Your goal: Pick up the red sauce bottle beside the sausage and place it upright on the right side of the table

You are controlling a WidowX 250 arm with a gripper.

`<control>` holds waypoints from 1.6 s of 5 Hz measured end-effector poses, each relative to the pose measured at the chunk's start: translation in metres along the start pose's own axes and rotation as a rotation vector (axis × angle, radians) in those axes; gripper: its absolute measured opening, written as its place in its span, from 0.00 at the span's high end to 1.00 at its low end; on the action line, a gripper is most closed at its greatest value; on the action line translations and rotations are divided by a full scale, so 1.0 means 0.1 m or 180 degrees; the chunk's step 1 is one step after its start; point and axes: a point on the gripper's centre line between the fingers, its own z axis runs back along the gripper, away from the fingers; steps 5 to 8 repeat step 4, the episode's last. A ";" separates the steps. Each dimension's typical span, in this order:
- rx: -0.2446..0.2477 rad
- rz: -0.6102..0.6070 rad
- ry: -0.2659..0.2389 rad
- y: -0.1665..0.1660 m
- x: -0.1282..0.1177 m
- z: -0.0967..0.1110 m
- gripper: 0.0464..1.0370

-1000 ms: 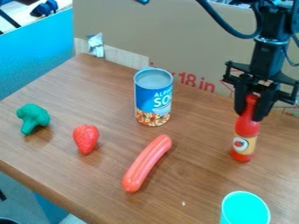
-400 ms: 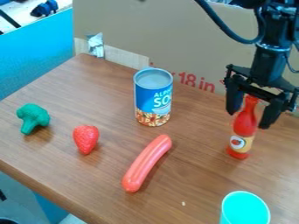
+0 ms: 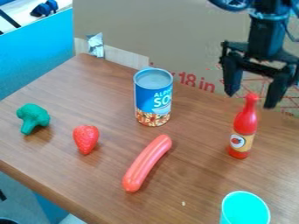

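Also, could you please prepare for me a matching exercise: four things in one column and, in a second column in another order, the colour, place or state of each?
Things
1. Sauce bottle
2. Toy broccoli
3. Gripper
4. Toy sausage

Descriptions
A. Open, holding nothing
B. Pinkish red, lying between the strawberry and the cup
C. Green, near the table's left side
D. Red, standing upright with a yellowish label

Right pairs: 1-D, 2-C, 3-A, 4-B
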 end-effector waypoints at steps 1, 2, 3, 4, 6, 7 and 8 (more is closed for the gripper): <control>0.0402 -0.0126 -0.0047 0.05 -0.29 0.26 0.04; 0.0793 -0.0262 0.0350 0.20 -0.82 0.10 0.04; 0.0624 -0.0358 0.0496 0.26 -1.19 -0.09 0.04; 0.0369 -0.0330 0.0523 0.28 -1.29 -0.15 0.04; 0.0369 -0.0330 0.0523 0.28 -1.29 -0.15 0.04; 0.0369 -0.0330 0.0523 0.28 -1.29 -0.15 0.04; 0.0369 -0.0330 0.0523 0.28 -1.29 -0.15 0.04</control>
